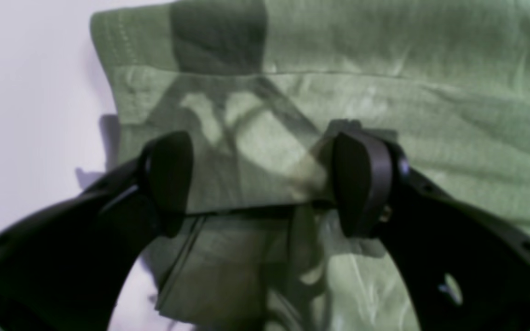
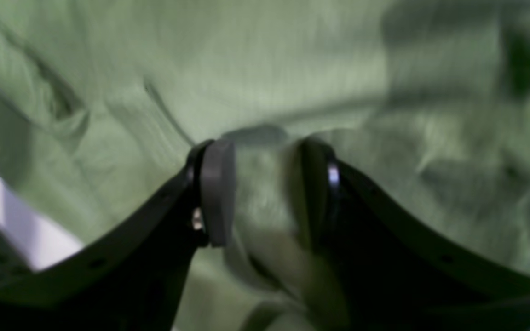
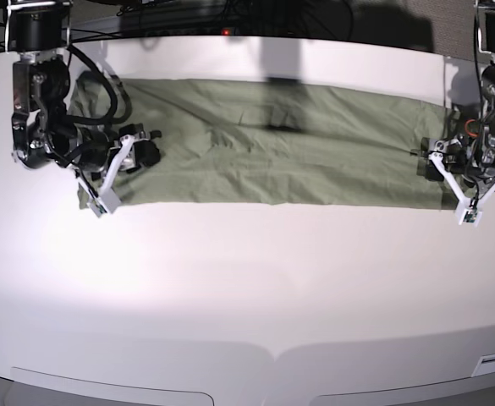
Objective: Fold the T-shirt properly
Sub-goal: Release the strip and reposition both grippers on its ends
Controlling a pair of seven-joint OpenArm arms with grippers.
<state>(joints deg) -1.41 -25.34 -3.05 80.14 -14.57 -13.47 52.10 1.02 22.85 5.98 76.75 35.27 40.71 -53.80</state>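
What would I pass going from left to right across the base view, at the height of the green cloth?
The right end effector at the cloth's left end → the long green T-shirt lying flat on the white table → the left end effector at its right end.

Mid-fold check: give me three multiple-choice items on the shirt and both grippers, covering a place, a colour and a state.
1. Where is the left gripper?
A. At the strip's end on the base view's right
B. At mid-strip
C. Off the table

2. What colour is the T-shirt?
A. Navy
B. Sage green
C. White

3. How do the left gripper's jaws stand?
A. Shut on cloth
B. Wide open
C. Hidden

Key: 1 A, the base view shows it at that end, opposite the right gripper. 2 B, green in every view. 3 B, the left wrist view shows its fingers far apart over folded cloth.
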